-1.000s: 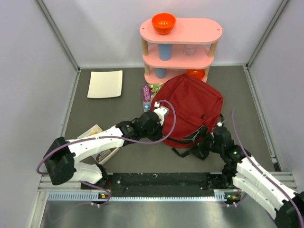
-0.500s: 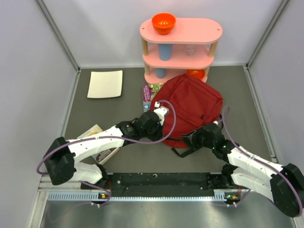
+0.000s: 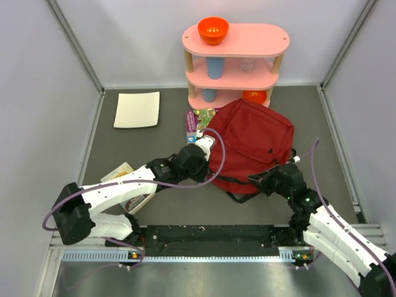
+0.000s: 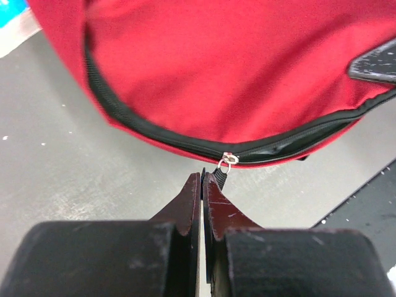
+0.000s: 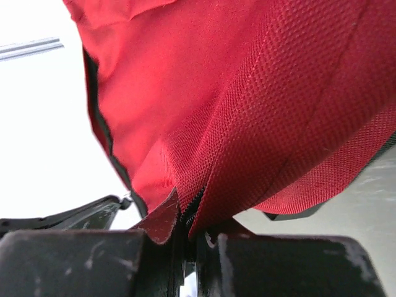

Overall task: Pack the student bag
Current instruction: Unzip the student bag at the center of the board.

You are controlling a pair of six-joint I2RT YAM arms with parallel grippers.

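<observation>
The student bag point(image 3: 250, 137), a dark-red backpack, lies in the middle of the table in front of the shelf. My left gripper point(image 3: 210, 159) is at its near-left edge. In the left wrist view the left gripper point(image 4: 203, 176) is shut on the black zipper pull point(image 4: 220, 174), which hangs from the slider point(image 4: 226, 160) on the bag's black zipper line point(image 4: 142, 129). My right gripper point(image 3: 261, 179) is at the bag's near edge. In the right wrist view the right gripper point(image 5: 190, 218) is shut on a fold of the red fabric point(image 5: 247, 124) beside the zipper teeth.
A pink three-tier shelf point(image 3: 272, 38) stands at the back, with an orange bowl point(image 3: 213, 29) on top and blue cups below. A white sheet point(image 3: 137, 109) lies far left. A purple book point(image 3: 192, 121) lies beside the bag, and another book point(image 3: 124, 174) under my left arm. Black straps point(image 3: 242, 197) trail near the front.
My right gripper has closed on the bag's near edge and moved a little forward. The bag's near edge has shifted, and my left gripper moved slightly away.
</observation>
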